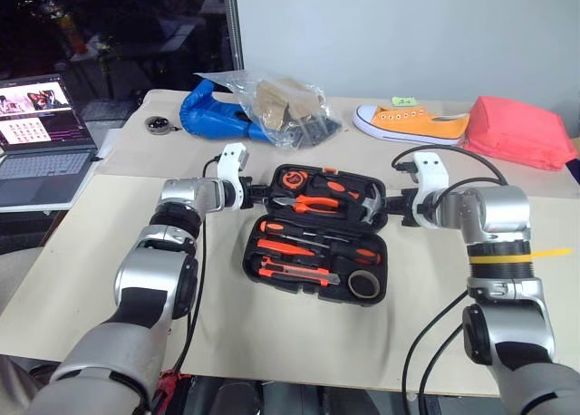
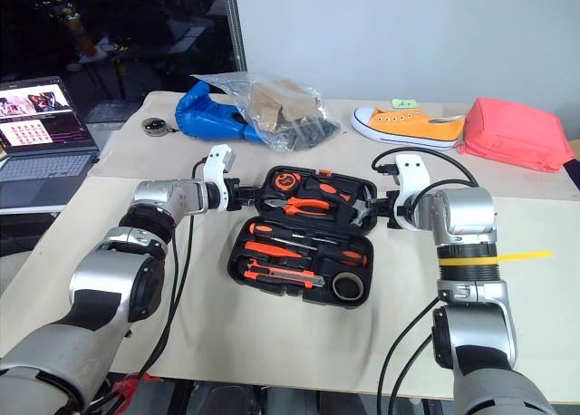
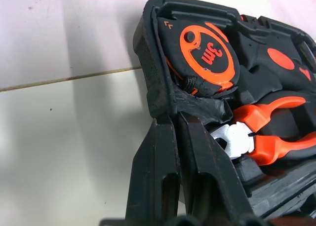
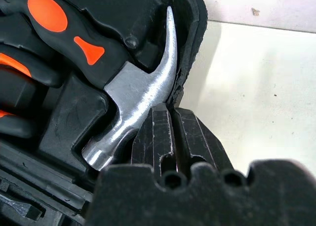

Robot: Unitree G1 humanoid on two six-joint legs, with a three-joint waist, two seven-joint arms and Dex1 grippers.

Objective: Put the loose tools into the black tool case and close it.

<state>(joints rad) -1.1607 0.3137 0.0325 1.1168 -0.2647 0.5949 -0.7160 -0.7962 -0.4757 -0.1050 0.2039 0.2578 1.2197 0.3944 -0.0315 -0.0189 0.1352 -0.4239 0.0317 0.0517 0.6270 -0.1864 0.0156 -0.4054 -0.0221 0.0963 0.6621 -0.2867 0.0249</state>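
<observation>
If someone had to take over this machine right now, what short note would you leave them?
Left tool: shut on the left edge of the far half of the wide black plastic tool case.
Right tool: shut on that half's right edge, beside the steel-headed hammer.
Things: the case lies open on the table; the black-and-orange-handled screwdrivers, the slim all-orange small screwdriver and the orange-and-black utility knife lie in the near half.
Done: the loose tools appear to be all inside.
Left: fold the far half over the near half and latch it.
</observation>
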